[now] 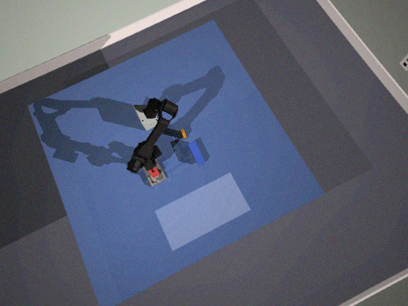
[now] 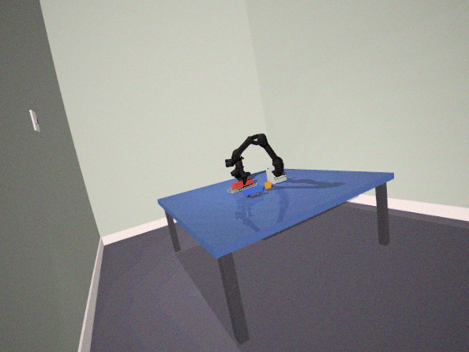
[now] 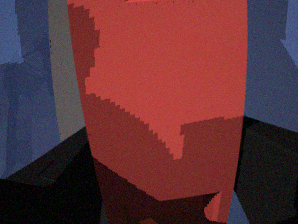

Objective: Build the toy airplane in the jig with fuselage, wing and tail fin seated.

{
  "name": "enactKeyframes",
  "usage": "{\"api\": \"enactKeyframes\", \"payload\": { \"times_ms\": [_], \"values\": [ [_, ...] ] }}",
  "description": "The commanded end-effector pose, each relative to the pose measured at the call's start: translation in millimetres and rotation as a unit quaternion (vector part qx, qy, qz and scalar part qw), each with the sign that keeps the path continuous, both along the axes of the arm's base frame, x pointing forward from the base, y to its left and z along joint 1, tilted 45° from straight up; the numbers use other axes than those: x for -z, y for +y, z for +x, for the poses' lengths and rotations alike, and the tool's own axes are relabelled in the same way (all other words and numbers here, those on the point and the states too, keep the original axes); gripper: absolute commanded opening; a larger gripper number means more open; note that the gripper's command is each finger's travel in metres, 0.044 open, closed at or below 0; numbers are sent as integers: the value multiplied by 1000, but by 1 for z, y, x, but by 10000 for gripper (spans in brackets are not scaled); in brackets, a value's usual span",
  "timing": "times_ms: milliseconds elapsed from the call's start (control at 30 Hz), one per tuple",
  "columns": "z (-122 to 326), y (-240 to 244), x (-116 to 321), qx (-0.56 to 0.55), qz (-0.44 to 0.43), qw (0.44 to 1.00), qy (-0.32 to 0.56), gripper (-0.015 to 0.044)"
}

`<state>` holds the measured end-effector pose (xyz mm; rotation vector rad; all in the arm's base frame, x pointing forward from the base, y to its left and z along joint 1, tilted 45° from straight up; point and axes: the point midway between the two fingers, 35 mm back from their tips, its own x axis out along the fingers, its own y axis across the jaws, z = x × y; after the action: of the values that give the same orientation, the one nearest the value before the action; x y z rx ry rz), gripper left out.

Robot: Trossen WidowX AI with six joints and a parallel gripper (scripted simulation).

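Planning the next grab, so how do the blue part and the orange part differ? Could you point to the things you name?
The blue part (image 1: 196, 152) (image 2: 253, 191) is long; the orange part (image 1: 183, 134) (image 2: 268, 185) is much shorter. The orange part lies nearer the arm's pale base (image 1: 145, 123) (image 2: 279, 179) than the blue part does. Both are out of the gripper.

fuselage (image 1: 154, 172) (image 2: 242, 184) (image 3: 170, 60) over jig (image 1: 159, 181) (image 2: 236, 191) (image 3: 61, 75) | wing (image 1: 196, 153) (image 2: 253, 191) near jig | tail fin (image 1: 183, 134) (image 2: 268, 185) near wing
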<state>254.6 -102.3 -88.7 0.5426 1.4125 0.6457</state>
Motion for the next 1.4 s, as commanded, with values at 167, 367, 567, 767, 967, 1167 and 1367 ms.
{"api": "enactKeyframes", "payload": {
  "times_ms": [167, 367, 567, 767, 967, 1167, 1367],
  "values": [
    [0, 0, 0, 0, 0, 1000, 0, 293],
    [0, 0, 0, 0, 0, 1000, 0, 440],
    [0, 0, 0, 0, 0, 1000, 0, 440],
    [2, -16, -14, 1, -1, 1000, 0, 440],
    [-5, -73, -74, 3, 0, 1000, 1, 440],
    [-1, -77, -74, 3, 0, 1000, 1, 440],
    [0, -74, -70, 48, 2, 998, 45, 440]
  ]
}}
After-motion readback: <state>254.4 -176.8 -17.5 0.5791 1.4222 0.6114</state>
